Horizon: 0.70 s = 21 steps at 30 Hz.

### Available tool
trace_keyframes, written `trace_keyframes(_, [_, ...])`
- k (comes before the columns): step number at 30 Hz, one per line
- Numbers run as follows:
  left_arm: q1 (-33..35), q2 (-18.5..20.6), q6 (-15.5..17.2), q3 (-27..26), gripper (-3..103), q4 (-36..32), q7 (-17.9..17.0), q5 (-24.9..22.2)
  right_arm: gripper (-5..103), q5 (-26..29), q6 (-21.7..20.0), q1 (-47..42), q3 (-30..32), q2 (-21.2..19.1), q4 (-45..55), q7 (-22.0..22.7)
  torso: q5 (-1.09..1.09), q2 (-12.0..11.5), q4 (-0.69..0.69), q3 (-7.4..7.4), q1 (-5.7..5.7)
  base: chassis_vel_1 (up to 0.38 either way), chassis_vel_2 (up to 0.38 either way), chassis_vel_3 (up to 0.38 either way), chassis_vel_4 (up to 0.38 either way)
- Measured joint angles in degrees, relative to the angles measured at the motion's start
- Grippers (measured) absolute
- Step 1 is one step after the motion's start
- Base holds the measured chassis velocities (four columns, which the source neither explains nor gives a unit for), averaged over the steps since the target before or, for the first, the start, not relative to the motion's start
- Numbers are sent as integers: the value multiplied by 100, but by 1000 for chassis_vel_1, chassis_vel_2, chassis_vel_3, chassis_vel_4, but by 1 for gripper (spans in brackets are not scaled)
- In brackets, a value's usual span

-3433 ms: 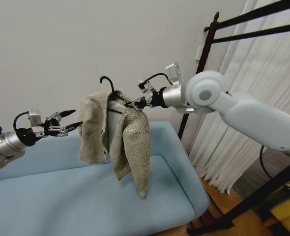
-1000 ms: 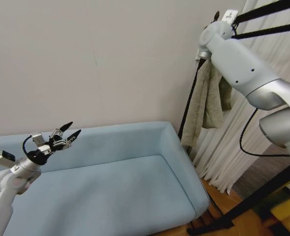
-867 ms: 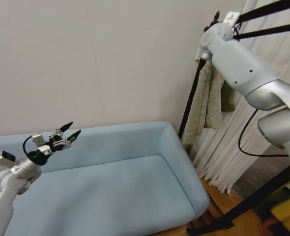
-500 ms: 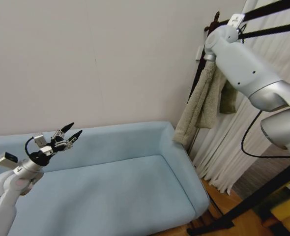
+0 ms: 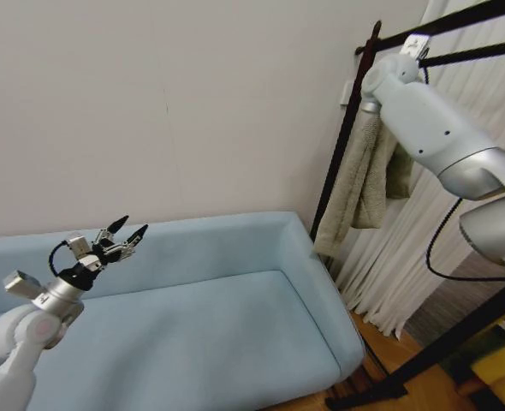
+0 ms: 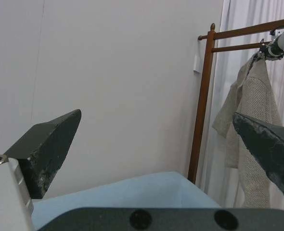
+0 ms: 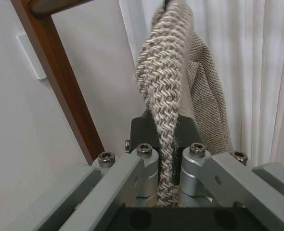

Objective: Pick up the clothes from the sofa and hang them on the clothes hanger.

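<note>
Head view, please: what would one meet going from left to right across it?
left gripper, open → rack's dark post → hanging cardigan → right arm, with the right gripper clamped on the cardigan's top.

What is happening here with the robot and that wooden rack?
The robot's right arm is raised to the top of the clothes rack, and its right pincer is shut on the beige cardigan, which hangs down beside the rack's post. The left pincer is open and hovers above the blue sofa, holding nothing. Whether the garment already rests on the bar cannot be seen.
</note>
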Motion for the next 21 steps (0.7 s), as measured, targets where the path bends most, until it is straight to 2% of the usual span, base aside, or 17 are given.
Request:
trace_keyframes(7, [-77, 17, 54, 35, 100, 5, 0, -10, 4, -114, 24, 4, -26, -31, -143, -133, 0, 0, 1, 1, 0, 0, 0, 0, 0])
trace_keyframes(21, [-160, 23, 91, 66, 100, 64, 76, -20, 4, -128, -9, -65, -73, -104, -23, -28, -1, 0, 1, 0, 0, 0, 0, 0, 0])
